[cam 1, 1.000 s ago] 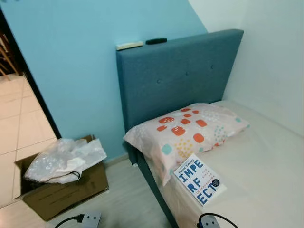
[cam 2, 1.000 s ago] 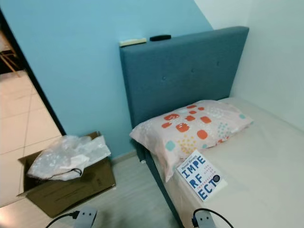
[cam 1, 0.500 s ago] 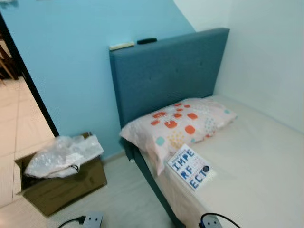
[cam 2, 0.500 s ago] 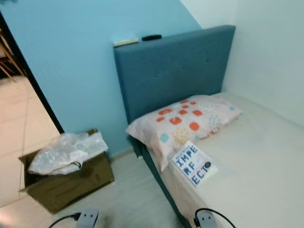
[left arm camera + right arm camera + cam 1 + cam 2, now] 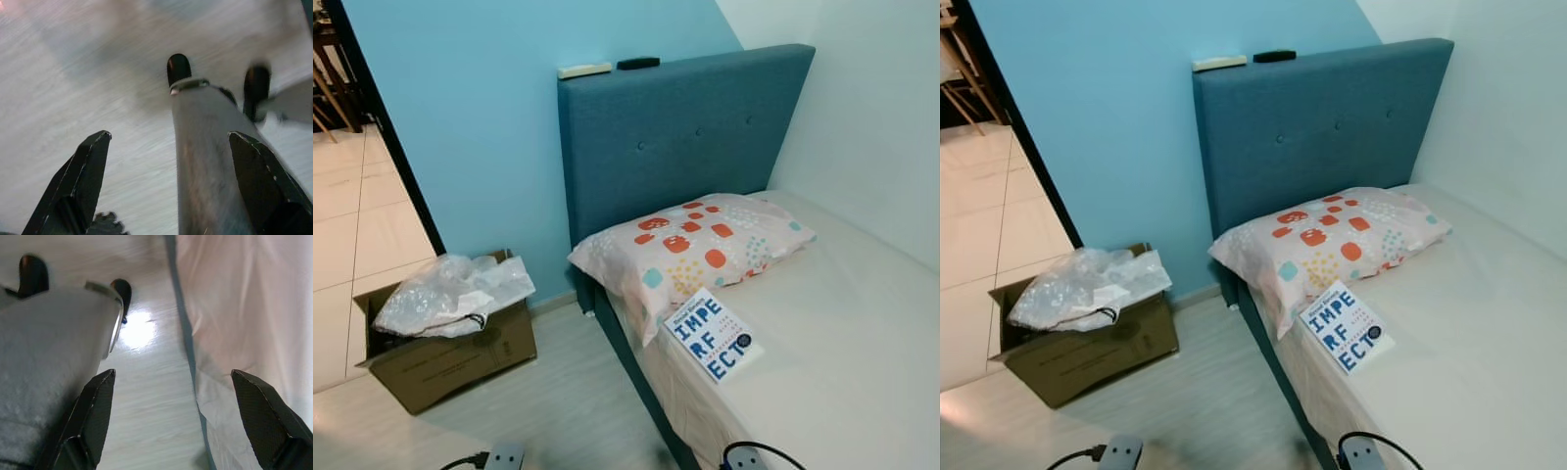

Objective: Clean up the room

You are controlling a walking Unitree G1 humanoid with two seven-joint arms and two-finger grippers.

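Black fingers of my left gripper (image 5: 166,186) stood spread and empty above pale wood-look floor (image 5: 568,401), with the robot's own silver leg between them in that wrist view. My right gripper (image 5: 173,418) was likewise parted with nothing in it, hanging low just beside the edge of the bed (image 5: 862,333), where the sheet dropped to the floor.

From the head camera, the book (image 5: 710,335) with the blue block lettering lay flat on the mattress near its left edge, one corner touching the spotted pillow (image 5: 690,250). I judged that the likeliest thing to tidy. Being thin and flat on soft bedding, it could slide or sink under a fingertip, and a push from the wrong side might tip it off the mattress edge.

On the floor to the left sat a cardboard box (image 5: 450,357) topped with crumpled clear plastic (image 5: 450,294). The floor strip between box and bed was open but narrow, so I reckoned a careless sidestep could knock either. Two small flat items, a pale one (image 5: 584,70) and a dark one (image 5: 637,63), rested on the blue headboard (image 5: 685,137), well apart from both arms.
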